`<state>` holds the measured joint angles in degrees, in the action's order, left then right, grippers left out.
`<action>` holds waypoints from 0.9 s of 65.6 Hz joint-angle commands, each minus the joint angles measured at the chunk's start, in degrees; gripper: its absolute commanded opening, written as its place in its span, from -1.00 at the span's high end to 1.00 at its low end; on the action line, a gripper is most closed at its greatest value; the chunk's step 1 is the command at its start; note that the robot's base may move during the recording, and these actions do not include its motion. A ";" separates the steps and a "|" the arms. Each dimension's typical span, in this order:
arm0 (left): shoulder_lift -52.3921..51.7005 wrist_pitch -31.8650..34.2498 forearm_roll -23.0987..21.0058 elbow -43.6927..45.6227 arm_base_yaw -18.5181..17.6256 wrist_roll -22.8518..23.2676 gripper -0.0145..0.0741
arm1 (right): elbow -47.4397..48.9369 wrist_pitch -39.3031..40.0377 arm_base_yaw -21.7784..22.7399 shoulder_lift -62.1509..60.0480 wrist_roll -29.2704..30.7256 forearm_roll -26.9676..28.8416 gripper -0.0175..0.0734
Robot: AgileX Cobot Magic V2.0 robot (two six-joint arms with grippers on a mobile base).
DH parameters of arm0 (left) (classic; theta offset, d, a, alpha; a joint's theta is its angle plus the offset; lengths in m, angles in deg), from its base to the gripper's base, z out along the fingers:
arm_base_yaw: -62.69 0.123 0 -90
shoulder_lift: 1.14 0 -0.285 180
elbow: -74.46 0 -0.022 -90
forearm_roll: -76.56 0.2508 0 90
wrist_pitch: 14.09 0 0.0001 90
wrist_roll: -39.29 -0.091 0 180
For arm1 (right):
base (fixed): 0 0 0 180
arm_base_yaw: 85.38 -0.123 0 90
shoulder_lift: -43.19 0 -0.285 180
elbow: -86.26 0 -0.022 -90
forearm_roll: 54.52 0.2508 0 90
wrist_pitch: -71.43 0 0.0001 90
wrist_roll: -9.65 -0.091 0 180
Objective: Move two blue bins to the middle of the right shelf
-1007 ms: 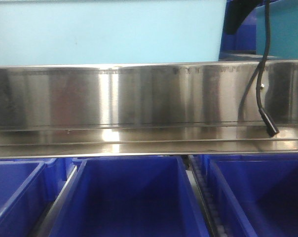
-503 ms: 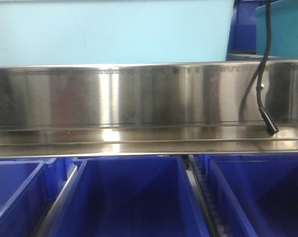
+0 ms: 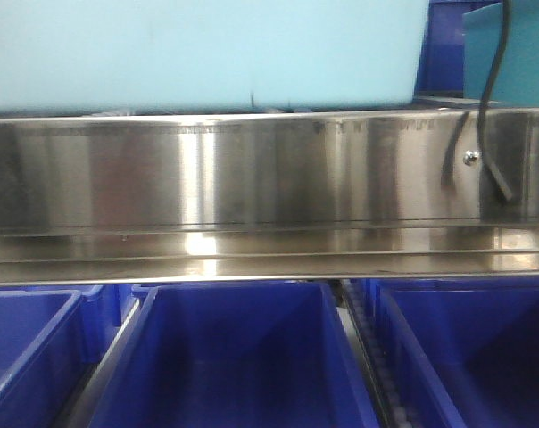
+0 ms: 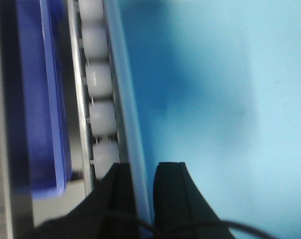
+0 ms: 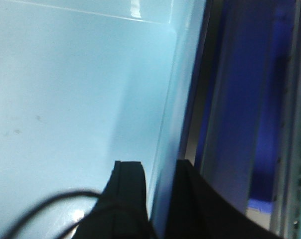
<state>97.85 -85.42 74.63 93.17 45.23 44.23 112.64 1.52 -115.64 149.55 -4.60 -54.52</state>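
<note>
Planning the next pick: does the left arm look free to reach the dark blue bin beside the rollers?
Probably not: the left gripper clamps the light blue bin's wall, with the rollers between it and the dark blue bin.

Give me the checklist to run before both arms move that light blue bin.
1. Left gripper straddles a wall of the light blue bin, one finger on each side: ok.
2. Right gripper straddles another stretch of the bin's wall in the same way: ok.
3. Black cable hangs in front of the steel shelf rail near the bin's right end: not ok, it might snag.
4. Room on the right: a teal bin stands close beside it: cannot tell if there is clearance.
5. Right shelf middle free to receive the bin: cannot tell, out of view.
</note>
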 commanded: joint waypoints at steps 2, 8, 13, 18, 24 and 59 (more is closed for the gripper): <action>-2.20 1.37 -2.04 6.09 -0.79 0.31 0.92 | 0.59 3.20 -0.13 -3.85 1.02 -2.05 0.95; -2.69 1.37 -1.88 11.35 -1.93 0.31 0.92 | 2.55 3.57 -0.13 -5.26 1.02 -4.41 0.95; -2.69 1.37 -1.88 15.21 -2.96 0.31 0.92 | 5.09 3.57 -0.13 -5.91 1.02 -5.46 0.95; -2.69 1.37 -1.88 18.71 -3.98 0.31 0.92 | 8.69 3.57 -0.13 -6.16 1.02 -6.01 0.95; -2.69 1.37 -1.88 21.04 -5.18 0.31 0.92 | 12.53 4.09 -0.13 -6.20 1.02 -6.13 0.95; -2.69 1.37 -1.88 21.78 -5.55 0.31 0.92 | 16.53 4.87 -0.13 -5.97 1.02 -6.34 0.95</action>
<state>96.02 -85.86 77.36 114.18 40.70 45.24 128.44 2.95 -115.64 143.92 -4.73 -62.03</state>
